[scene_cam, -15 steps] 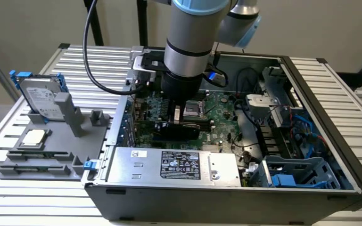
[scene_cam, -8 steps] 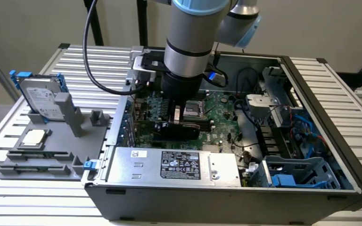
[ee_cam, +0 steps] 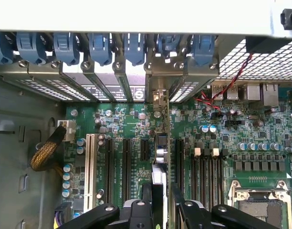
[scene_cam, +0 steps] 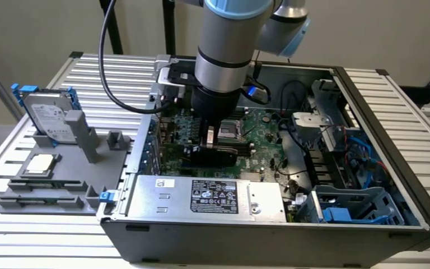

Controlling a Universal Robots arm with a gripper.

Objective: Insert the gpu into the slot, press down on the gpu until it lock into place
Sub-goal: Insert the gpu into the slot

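The tool (ee_cam: 161, 212) stood part open, clamped on the upright gpu (ee_cam: 159, 174). The arm (scene_cam: 223, 50) reached straight down into the case (scene_cam: 275, 241).

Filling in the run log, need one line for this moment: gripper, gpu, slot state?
gripper: astride gpu, grip unclear | gpu: upright on edge, low over motherboard | slot: hidden under gpu | seating: cannot tell
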